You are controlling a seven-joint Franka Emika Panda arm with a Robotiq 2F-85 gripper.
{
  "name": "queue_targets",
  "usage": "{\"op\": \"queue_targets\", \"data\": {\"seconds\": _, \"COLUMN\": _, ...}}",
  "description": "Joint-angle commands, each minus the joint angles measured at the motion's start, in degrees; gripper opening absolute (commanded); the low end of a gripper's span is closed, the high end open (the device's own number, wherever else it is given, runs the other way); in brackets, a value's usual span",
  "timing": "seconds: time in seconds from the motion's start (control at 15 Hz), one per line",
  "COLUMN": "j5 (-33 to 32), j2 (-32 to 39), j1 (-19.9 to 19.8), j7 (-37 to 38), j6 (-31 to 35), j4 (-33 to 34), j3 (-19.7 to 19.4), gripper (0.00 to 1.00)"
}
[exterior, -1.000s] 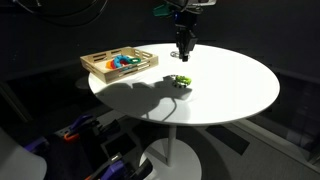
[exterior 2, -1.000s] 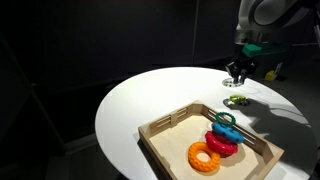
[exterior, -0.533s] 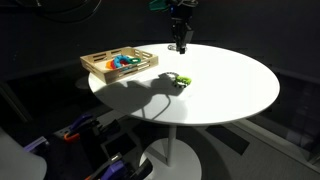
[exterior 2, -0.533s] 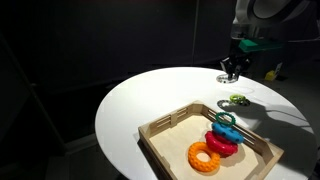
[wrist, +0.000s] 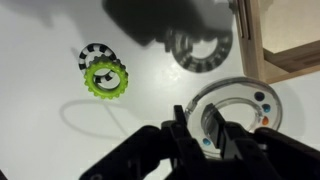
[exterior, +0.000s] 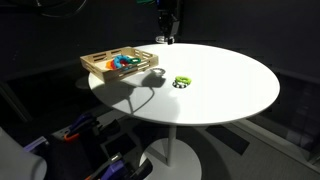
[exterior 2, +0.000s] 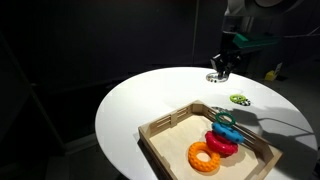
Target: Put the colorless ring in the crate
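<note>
Now gripper (wrist: 198,128) pinches clear ring (wrist: 240,88); carry level, w/ rim clearance, release low over crate (exterior 2: 165,118) bare end, not on toys (exterior 2: 215,142).

end effector (exterior: 163,39): gone up and slid over toward the crate (exterior: 95,67). It was lower, nearer the green ring (exterior: 181,82), and is now well apart from it.
colorless ring (wrist: 238,100): came along for the ride, pinched in the end effector, up off the bench (exterior: 235,85).
shadow (exterior: 140,88): drifted across the bench toward the crate side, so the green ring sits fully lit now.
</note>
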Motion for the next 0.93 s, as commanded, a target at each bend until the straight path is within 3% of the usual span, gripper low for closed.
{"op": "queue_targets", "data": {"seconds": 0.0, "j5": -0.27, "j2": -1.64, "j1": 1.0, "j7": -2.17, "j6": 0.16, "j4": -1.47, "j3": 1.82, "gripper": 0.09}}
{"op": "queue_targets", "data": {"seconds": 0.87, "j5": 3.14, "j2": -5.97, "j1": 3.86, "j7": -11.24, "j6": 0.72, "j4": -9.7, "j3": 7.78, "gripper": 0.09}}
